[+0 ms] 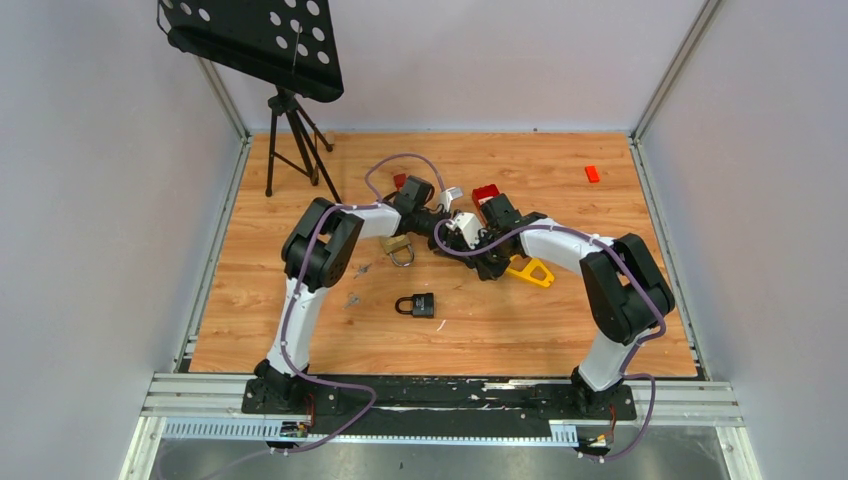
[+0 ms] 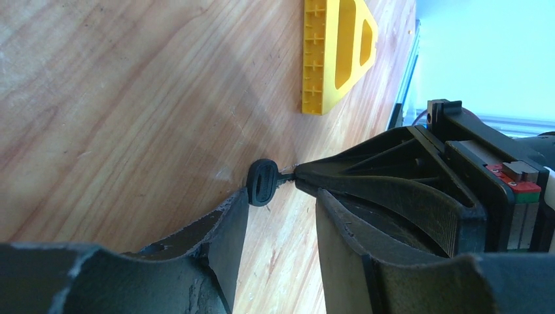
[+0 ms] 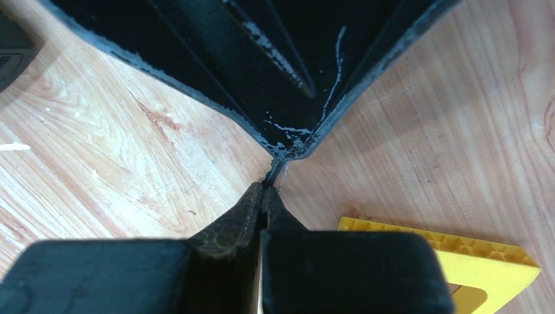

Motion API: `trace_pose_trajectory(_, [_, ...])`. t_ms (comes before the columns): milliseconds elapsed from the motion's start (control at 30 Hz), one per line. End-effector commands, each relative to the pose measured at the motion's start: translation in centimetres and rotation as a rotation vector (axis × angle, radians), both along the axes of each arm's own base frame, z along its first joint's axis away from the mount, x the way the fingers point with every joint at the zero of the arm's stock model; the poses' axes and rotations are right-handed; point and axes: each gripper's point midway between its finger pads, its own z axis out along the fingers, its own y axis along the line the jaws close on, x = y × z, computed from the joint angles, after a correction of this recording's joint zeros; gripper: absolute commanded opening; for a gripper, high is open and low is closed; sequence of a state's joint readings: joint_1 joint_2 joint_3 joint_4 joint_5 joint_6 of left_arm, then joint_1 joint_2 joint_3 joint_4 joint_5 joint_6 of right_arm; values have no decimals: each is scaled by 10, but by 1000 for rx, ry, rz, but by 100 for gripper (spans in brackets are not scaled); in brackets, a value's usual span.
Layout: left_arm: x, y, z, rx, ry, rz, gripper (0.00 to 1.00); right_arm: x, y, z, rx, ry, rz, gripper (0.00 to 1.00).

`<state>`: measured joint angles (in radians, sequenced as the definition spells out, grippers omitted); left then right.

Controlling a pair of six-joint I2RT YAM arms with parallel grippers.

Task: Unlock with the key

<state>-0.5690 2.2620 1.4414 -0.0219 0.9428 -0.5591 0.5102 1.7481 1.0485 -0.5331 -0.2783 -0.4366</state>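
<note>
Left of the left hand [image 2: 281, 199], by its forearm, lies a brass lock [image 1: 398, 246]; a black lock [image 1: 420, 305] sits nearer the bases. That hand's fingers [image 2: 222, 229] stand apart around the key's [image 2: 262, 183] black head (not clamped on it). Meeting it, the right hand [image 3: 263, 193] is pinched shut on the key's blade, low over the surface [image 2: 131, 98]. Right of this hand rests a yellow triangle [image 1: 530, 271].

A wood-grain surface [image 1: 620, 300] sits boxed in by plain pale grey walls [image 1: 480, 60], with aluminium rails [image 1: 200, 395] along its edges. In the far left corner, a black tripod [image 1: 285, 105] carries a perforated black panel [image 1: 255, 35], possibly a music stand. The light is soft and even.
</note>
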Motion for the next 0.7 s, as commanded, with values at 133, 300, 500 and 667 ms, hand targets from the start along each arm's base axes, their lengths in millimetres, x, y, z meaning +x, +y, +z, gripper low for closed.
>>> trace_pose_trajectory(133, [-23,2,-42,64,78,-54,49,19,-5,-13,-62,-76,14,0])
trace_pose_trajectory(300, [-25,-1,-37,25,93,-70,46,21,-8,-14,-79,-91,22,0])
trace_pose_trajectory(500, [-29,-4,-35,-10,121,-76,45,24,-10,-16,-101,-112,35,0])
trace_pose_trajectory(667, [-27,-7,-31,-32,118,-73,44,25,-12,-18,-121,-133,53,0])
